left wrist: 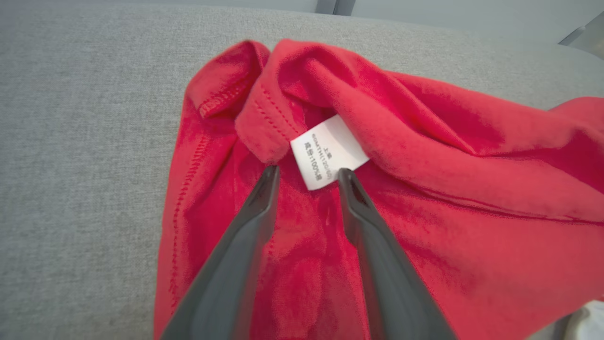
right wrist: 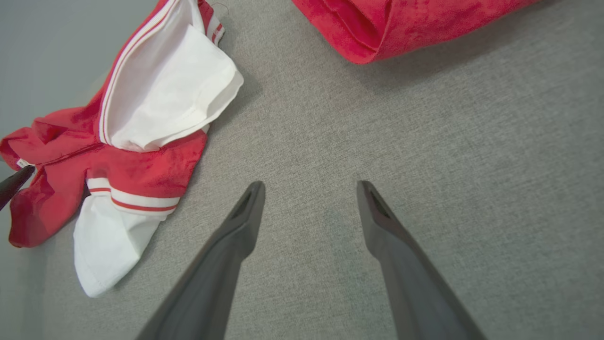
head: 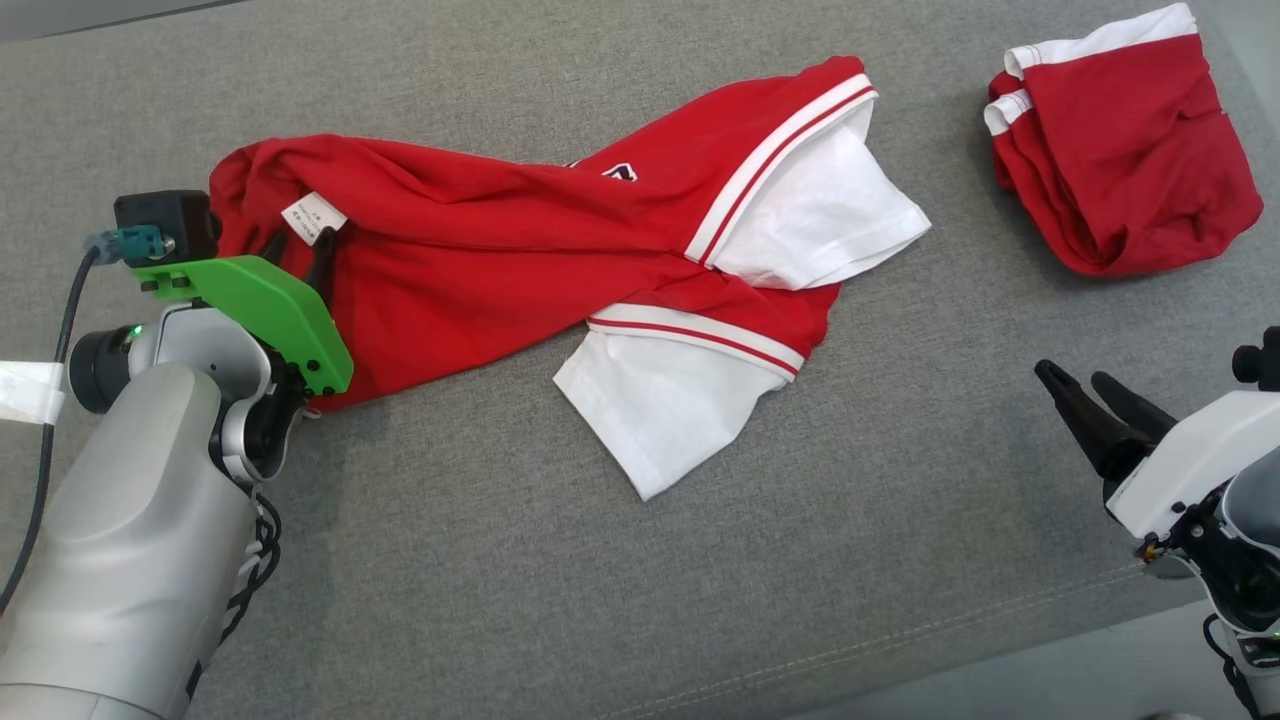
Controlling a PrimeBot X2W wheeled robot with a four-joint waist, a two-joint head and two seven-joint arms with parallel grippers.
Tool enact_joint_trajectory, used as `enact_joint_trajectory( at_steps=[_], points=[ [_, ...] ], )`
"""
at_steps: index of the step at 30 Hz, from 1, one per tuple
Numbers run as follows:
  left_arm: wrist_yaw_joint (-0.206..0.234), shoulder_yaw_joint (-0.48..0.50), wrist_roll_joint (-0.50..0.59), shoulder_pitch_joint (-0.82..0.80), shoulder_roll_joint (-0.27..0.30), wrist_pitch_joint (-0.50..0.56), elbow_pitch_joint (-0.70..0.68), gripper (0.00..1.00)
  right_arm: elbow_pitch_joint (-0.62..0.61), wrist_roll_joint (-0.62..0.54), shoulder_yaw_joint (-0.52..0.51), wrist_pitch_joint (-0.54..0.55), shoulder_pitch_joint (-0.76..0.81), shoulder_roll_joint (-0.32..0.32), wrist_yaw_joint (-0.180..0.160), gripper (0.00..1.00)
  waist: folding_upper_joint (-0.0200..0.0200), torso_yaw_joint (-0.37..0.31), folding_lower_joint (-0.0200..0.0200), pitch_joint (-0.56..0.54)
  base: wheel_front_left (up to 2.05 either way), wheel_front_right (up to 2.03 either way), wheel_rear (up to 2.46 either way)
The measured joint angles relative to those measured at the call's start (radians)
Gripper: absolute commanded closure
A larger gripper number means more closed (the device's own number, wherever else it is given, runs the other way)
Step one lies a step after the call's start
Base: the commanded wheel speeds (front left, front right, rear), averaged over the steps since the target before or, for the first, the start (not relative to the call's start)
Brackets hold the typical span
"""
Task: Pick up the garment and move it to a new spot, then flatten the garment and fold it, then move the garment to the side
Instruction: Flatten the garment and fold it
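Observation:
The garment [head: 480,260], a red shirt with white sleeves and striped trim, lies twisted and crumpled across the grey padded surface [head: 600,600]. My left gripper [head: 300,245] hovers over the garment's left end, jaws apart and nothing pinched. In the left wrist view the left gripper [left wrist: 307,172] has its tips on either side of the white care label [left wrist: 325,148], low over the red cloth [left wrist: 424,165]. My right gripper [head: 1072,373] stands open at the lower right, over bare surface. The right wrist view shows the right gripper [right wrist: 310,185] well clear of the garment [right wrist: 141,170].
A second red garment [head: 1120,150] with white trim lies folded at the far right; the folded garment [right wrist: 401,23] also appears at the top of the right wrist view. The surface's front edge and seam [head: 1000,625] run along the lower right.

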Motion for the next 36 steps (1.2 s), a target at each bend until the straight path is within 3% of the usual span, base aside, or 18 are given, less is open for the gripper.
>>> enact_joint_trajectory(
  at_steps=[5,12,13,15,19,26,36],
  points=[
    [0.0,0.005,-0.006,-0.012,-0.007,-0.008,0.009,0.41,-0.026,-0.052,-0.003,-0.048,-0.021,-0.014,0.008,0.0,0.0,-0.005,0.0,0.0,0.0,0.0,0.0],
    [-0.001,0.011,-0.009,-0.013,-0.016,-0.018,0.024,0.59,-0.031,-0.061,0.014,-0.057,-0.024,-0.014,0.017,0.0,0.0,-0.01,0.0,-0.002,0.0,0.0,0.0],
    [-0.002,0.011,-0.009,-0.013,-0.018,-0.02,0.025,0.69,-0.031,-0.062,0.015,-0.057,-0.024,-0.014,0.017,0.0,0.0,-0.01,0.0,-0.002,0.0,0.0,0.0],
    [-0.01,0.011,-0.009,-0.017,-0.026,-0.029,0.027,1.0,-0.029,-0.062,0.02,-0.057,-0.024,-0.015,0.019,0.0,0.0,-0.01,0.0,-0.003,0.0,0.0,0.0],
    [-0.024,0.022,-0.013,-0.05,-0.024,-0.039,0.026,1.0,-0.019,-0.076,0.049,-0.042,-0.025,-0.025,0.027,0.0,0.0,-0.007,0.0,-0.004,0.0,0.0,0.0],
    [-0.049,0.024,-0.004,-0.132,0.035,-0.028,-0.028,1.0,0.017,-0.098,0.086,-0.005,-0.065,-0.045,0.035,0.0,0.0,-0.001,0.0,-0.004,0.0,0.0,0.0],
    [-0.087,-0.018,-0.003,-0.158,0.01,0.035,-0.119,1.0,0.043,-0.132,0.087,0.034,-0.212,-0.075,0.045,0.0,0.0,0.065,0.0,0.009,0.0,0.0,0.0]
  ],
)
